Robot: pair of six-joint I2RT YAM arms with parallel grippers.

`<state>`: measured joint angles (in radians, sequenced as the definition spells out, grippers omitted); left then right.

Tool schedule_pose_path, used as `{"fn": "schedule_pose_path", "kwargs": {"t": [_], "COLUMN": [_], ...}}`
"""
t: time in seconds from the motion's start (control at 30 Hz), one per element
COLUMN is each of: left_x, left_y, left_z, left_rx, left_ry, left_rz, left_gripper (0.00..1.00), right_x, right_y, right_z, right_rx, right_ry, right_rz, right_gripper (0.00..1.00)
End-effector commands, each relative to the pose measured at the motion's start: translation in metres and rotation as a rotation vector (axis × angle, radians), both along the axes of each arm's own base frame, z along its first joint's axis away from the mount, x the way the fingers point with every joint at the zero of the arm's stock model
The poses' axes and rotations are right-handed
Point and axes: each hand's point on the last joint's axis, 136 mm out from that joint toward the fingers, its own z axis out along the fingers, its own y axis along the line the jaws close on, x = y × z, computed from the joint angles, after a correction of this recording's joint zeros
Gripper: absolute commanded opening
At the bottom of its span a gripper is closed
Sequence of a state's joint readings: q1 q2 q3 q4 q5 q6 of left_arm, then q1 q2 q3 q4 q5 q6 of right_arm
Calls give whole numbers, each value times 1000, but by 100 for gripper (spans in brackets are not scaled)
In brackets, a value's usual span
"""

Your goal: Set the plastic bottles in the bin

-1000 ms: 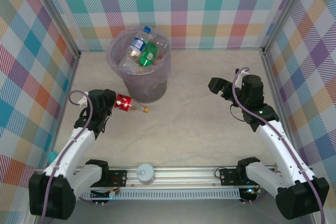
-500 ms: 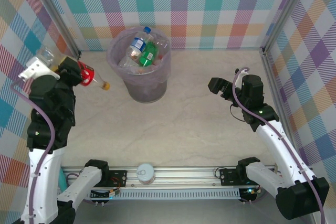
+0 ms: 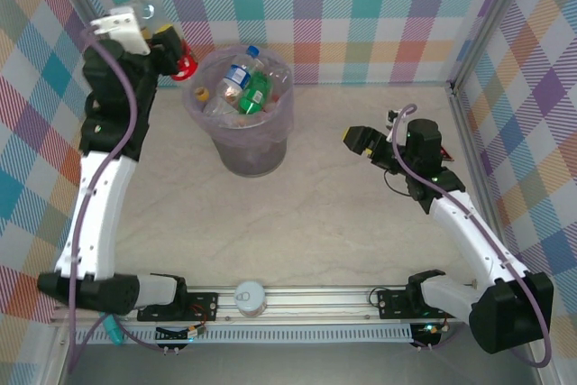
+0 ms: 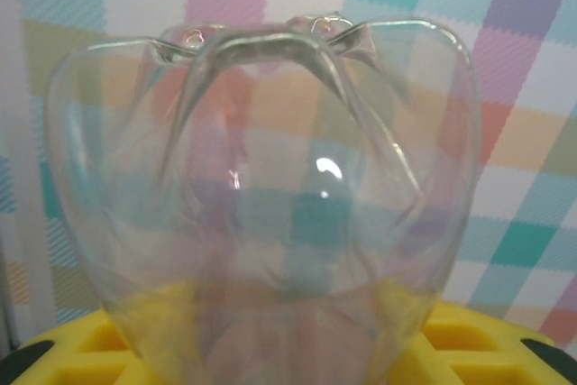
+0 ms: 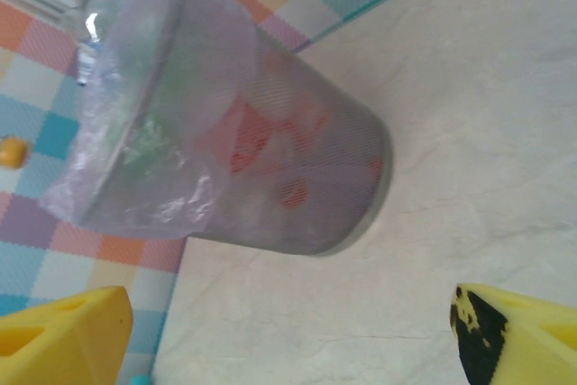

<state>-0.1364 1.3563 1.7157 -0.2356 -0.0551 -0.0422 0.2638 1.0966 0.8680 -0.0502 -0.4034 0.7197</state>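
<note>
My left gripper (image 3: 171, 51) is raised high by the back wall, shut on a clear bottle with a red label (image 3: 185, 64). Its orange cap (image 3: 201, 94) points down over the left rim of the bin (image 3: 242, 146). In the left wrist view the bottle's clear base (image 4: 270, 178) sits between my yellow fingers (image 4: 505, 344). The lilac-lined bin holds several bottles, among them a blue-labelled one (image 3: 236, 74) and a green one (image 3: 256, 92). My right gripper (image 3: 361, 140) hovers open to the right of the bin (image 5: 270, 160), nothing between its fingers (image 5: 63, 331).
A white round canister with a grey lid (image 3: 250, 297) stands on the rail at the near edge. Checked walls close in the back and both sides. Bare tabletop (image 3: 325, 214) stretches between the bin and the arm bases.
My left arm has lifted the red-labelled bottle from the table left of the bin, up and back to the bin's rim. The right gripper has shifted slightly left toward the bin.
</note>
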Motion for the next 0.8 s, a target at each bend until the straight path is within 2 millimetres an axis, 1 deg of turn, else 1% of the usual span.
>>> {"fn": "schedule_pose_path", "kwargs": {"t": [0.0, 0.07, 0.13, 0.27, 0.37, 0.43, 0.53, 0.77], "left_x": [4, 12, 18, 31, 39, 43, 46, 54], "left_y": [-27, -37, -40, -35, -34, -30, -26, -32], "left_z": [30, 23, 13, -11, -34, -46, -60, -89], "left_rx": [86, 134, 160, 198, 229, 245, 258, 263], "left_ry": [-97, -99, -77, -31, 19, 41, 62, 135], "left_rz": [-112, -139, -134, -94, -82, -54, -32, -63], "left_gripper": [1, 1, 1, 0, 0, 0, 0, 0], "right_x": [-5, -6, -7, -9, -9, -10, -10, -9], "right_y": [13, 14, 15, 14, 12, 11, 11, 12], "right_z": [29, 29, 29, 31, 30, 31, 30, 28], "right_rx": [68, 64, 64, 62, 47, 44, 44, 43], "right_ry": [-73, -76, -74, -78, -78, -82, -80, -75], "right_rz": [67, 69, 77, 77, 63, 61, 59, 61], "right_gripper": [91, 91, 91, 91, 91, 91, 91, 91]}}
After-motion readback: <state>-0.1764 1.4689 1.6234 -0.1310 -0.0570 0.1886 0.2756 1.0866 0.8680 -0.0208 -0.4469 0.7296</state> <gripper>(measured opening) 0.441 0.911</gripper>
